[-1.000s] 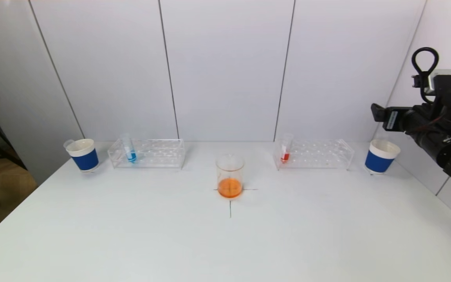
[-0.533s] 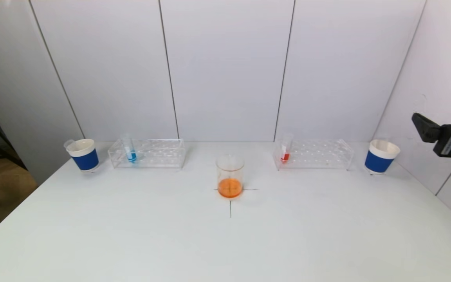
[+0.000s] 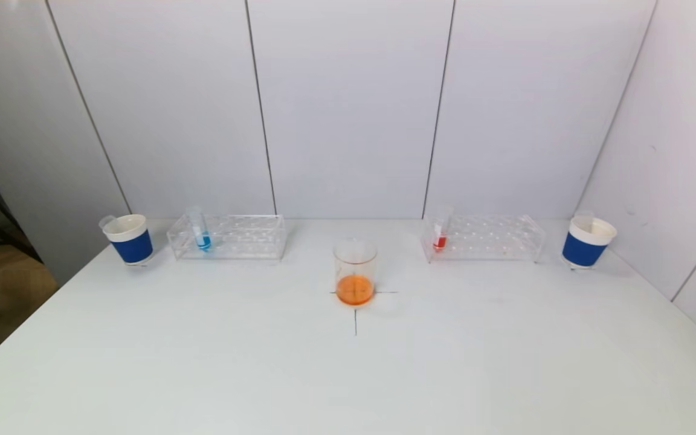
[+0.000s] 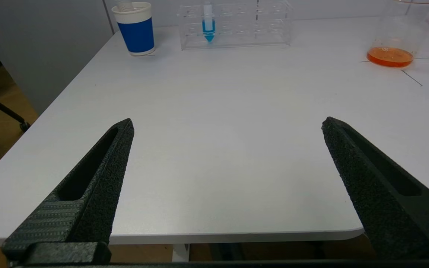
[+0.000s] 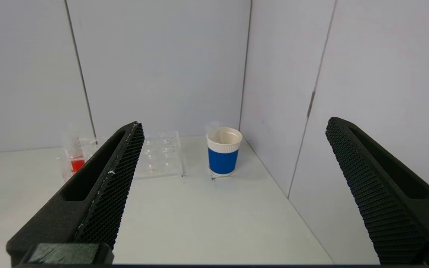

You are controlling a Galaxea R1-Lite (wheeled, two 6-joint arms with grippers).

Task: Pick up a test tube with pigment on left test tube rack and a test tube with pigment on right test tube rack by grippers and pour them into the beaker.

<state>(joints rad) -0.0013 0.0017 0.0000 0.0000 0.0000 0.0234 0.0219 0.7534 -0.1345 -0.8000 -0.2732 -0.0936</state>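
A glass beaker (image 3: 354, 273) with orange liquid stands at the table's middle, also in the left wrist view (image 4: 393, 41). The clear left rack (image 3: 227, 237) holds a tube with blue pigment (image 3: 201, 232), also in the left wrist view (image 4: 208, 26). The clear right rack (image 3: 484, 238) holds a tube with red pigment (image 3: 440, 235), also in the right wrist view (image 5: 76, 158). Neither arm shows in the head view. My left gripper (image 4: 227, 124) is open and empty above the table's near left edge. My right gripper (image 5: 233, 124) is open and empty, well short of the right rack.
A blue and white paper cup (image 3: 129, 239) stands left of the left rack. Another (image 3: 586, 242) stands right of the right rack, near the side wall, with an empty tube in it. Wall panels close the back and right.
My right arm, which was raised at the right edge of the head view, has drawn back out of that view. The tubes, racks and beaker have not moved.
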